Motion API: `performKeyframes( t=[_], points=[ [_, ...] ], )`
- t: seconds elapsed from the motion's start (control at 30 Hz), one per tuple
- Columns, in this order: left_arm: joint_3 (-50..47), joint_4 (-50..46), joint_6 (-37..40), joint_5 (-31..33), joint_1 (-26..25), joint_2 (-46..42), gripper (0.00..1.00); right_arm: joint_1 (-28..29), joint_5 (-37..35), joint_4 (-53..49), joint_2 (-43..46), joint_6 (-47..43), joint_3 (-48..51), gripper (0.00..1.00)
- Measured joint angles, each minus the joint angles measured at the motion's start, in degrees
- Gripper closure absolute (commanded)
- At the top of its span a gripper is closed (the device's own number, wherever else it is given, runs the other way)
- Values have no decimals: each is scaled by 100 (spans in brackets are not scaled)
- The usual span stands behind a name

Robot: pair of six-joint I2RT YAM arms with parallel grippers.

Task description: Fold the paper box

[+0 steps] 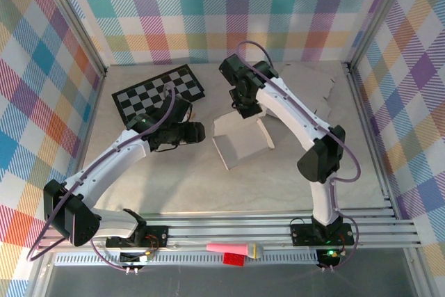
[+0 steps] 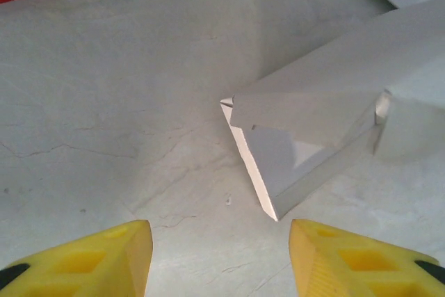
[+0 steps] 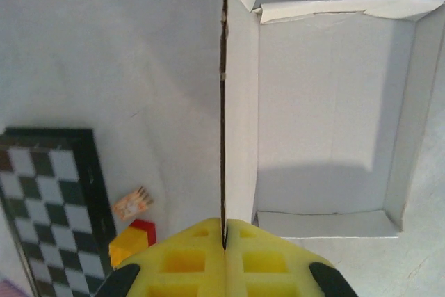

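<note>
1. Tabletop point(image 1: 208, 193): pale, scuffed surface that carries every item below.
2. Right arm point(image 1: 292, 109): rises from its base at the near right, bends at the elbow and reaches back toward the centre, with the wrist turned down over the far side of the box.
3. Left arm point(image 1: 104, 165): stretched low and diagonally from the near left, with its wrist levelled at the box's left corner.
4. Paper box point(image 1: 240, 142): white, part-formed and open at the top, at mid-tabletop between the two arms. One side wall stands upright; the other walls look lower and looser.
5. Checkerboard point(image 1: 158, 92): black and white, lying flat at the rear left, apart from the box.
6. Right claw point(image 3: 224, 231): pads together, clamped on the top edge of the upright wall. This appears to be the step in hand, and it is best done by holding the wall vertical without twisting (thin card buckles easily).
7. Left claw point(image 2: 219, 248): fingers apart with nothing between them, facing the near corner of the box and clear of it. It should probably close in squarely on a neighbouring flap while the right grip steadies the wall.
8. Red-and-yellow block point(image 3: 132, 241): small, lying beside the checkerboard.
</note>
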State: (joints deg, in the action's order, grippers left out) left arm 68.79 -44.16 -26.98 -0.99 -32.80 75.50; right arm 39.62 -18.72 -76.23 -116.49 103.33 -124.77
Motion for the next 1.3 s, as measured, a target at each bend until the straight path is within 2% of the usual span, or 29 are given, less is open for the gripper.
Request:
performKeyframes(
  t=[0.2, 0.33, 0.4, 0.47, 0.67, 0.77, 0.9, 1.03, 1.13, 1.3],
  points=[
    [-70, -70, 269, -177, 151, 2, 46, -136, 166, -310, -282, 776, 9, 99],
    [-157, -55, 387, -304, 160, 55, 44, -223, 232, -341, -282, 979, 7, 83],
    [-157, -26, 459, -374, 162, 146, 44, -236, 251, -328, -271, 986, 63, 80],
    [-157, 28, 533, -431, 160, 260, 43, -256, 251, -271, -212, 944, 221, 71],
    [-136, 125, 813, -461, 160, 623, 40, -293, 116, 138, 304, 188, 874, 53],
    [-7, 125, 979, -529, 160, 826, 40, -358, 46, 584, 763, -699, 1204, 44],
    [278, 160, 1196, -662, 160, 1078, 39, -625, 195, 1506, 1593, -2671, 1939, 32],
    [463, 249, 1384, -719, 160, 1185, 39, -1285, 1058, 2448, 2564, -5268, 2992, 32],
    [586, 251, 1497, -763, 160, 1300, 39, -1838, 1738, 2629, 2986, -6970, 3460, 35],
    [813, 251, 1617, -817, 160, 1690, 42, -2406, 2433, 2682, 3217, -8918, 4113, 38]
  ],
)
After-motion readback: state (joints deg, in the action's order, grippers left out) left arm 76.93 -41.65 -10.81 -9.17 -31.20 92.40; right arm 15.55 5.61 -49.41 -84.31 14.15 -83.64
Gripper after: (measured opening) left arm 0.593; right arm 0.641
